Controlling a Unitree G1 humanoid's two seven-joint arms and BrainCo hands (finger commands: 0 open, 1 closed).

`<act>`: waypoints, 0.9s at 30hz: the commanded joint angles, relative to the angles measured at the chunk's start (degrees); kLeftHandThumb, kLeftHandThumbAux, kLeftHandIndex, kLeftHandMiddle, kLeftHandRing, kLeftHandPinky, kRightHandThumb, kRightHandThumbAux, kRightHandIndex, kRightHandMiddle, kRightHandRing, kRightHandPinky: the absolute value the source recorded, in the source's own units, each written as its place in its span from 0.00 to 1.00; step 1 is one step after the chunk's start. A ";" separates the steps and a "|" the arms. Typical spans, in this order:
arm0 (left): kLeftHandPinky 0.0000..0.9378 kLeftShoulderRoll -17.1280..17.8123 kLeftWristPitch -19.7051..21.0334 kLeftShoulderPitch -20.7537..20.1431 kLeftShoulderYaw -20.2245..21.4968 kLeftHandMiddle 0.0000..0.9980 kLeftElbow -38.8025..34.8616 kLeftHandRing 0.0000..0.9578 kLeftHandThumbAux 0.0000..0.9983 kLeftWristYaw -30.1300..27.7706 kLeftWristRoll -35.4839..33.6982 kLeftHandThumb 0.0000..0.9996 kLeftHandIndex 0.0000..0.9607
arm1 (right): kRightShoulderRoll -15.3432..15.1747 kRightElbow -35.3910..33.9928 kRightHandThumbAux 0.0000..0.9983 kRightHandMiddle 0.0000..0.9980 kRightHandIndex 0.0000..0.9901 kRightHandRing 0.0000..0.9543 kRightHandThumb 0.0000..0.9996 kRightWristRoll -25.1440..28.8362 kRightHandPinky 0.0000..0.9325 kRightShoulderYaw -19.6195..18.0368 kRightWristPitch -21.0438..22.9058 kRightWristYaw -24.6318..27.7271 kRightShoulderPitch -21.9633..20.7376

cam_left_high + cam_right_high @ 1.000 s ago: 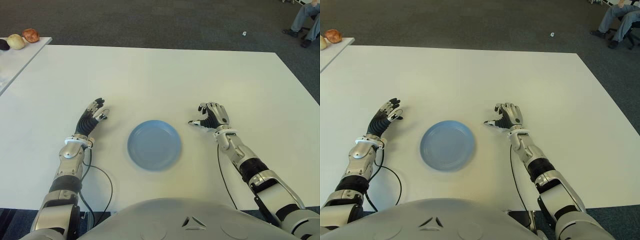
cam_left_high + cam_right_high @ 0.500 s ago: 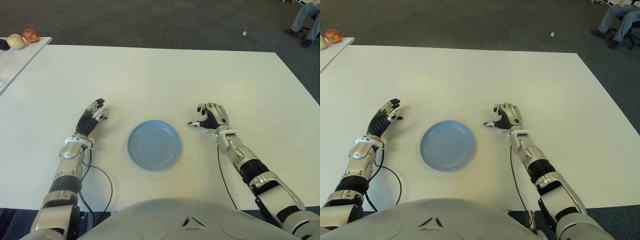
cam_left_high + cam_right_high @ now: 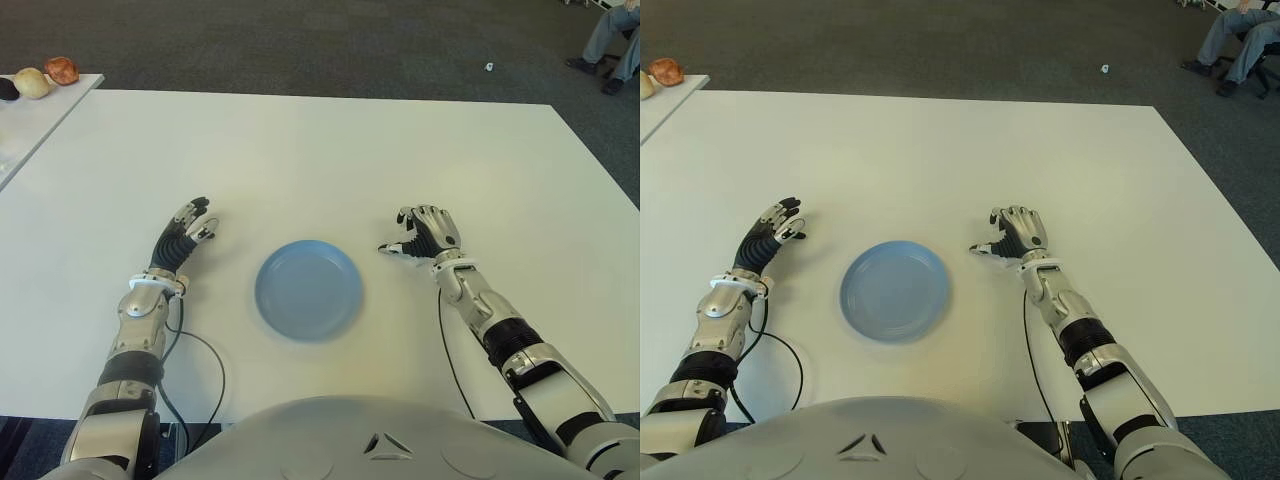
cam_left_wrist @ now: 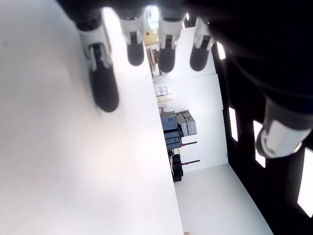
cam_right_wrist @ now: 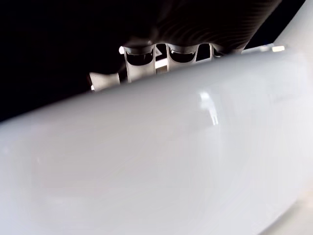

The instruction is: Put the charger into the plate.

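A round blue plate (image 3: 308, 289) with nothing in it lies on the white table (image 3: 330, 150) between my hands. My right hand (image 3: 420, 236) sits just right of the plate, its fingers curled palm-down. In the right wrist view a glossy white rounded body, the charger (image 5: 161, 161), fills the space under those fingers (image 5: 139, 66), so the hand is shut on it. The eye views do not show the charger, which the curled hand hides. My left hand (image 3: 185, 232) shows left of the plate, fingers (image 4: 102, 88) straight and spread, holding nothing.
A side table (image 3: 25, 120) at the far left carries a few round items (image 3: 40, 78). A person's legs (image 3: 612, 38) show at the far right on the dark carpet. Cables (image 3: 205, 370) run along both forearms near the table's front edge.
My right hand has shifted very slightly to the right, still curled. The left hand and the plate have not moved.
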 commanded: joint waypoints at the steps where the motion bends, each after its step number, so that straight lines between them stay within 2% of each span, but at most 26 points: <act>1: 0.03 -0.73 2.36 1.00 -0.57 0.11 1.67 0.07 0.52 -1.27 0.44 0.00 0.13 | -0.09 -0.60 0.71 0.88 0.44 0.91 0.75 0.33 0.86 -0.54 0.06 1.69 0.78; 23: 0.01 -0.60 1.65 1.07 -0.63 0.10 2.31 0.06 0.53 -1.52 0.58 0.00 0.13 | 0.15 -0.01 0.71 0.90 0.44 0.92 0.75 -0.94 0.89 -1.01 -0.54 -2.33 0.41; 26: 0.01 -0.57 1.84 1.08 -0.65 0.10 2.26 0.06 0.53 -1.49 0.62 0.00 0.13 | -0.24 -1.96 0.71 0.90 0.44 0.92 0.75 -0.57 0.87 -1.67 -0.74 -2.22 0.43; 27: 0.01 -0.56 1.84 1.08 -0.66 0.10 2.27 0.06 0.53 -1.51 0.64 0.00 0.13 | -0.59 -4.92 0.71 0.90 0.44 0.92 0.75 -0.46 0.87 -2.30 -0.07 -1.17 0.64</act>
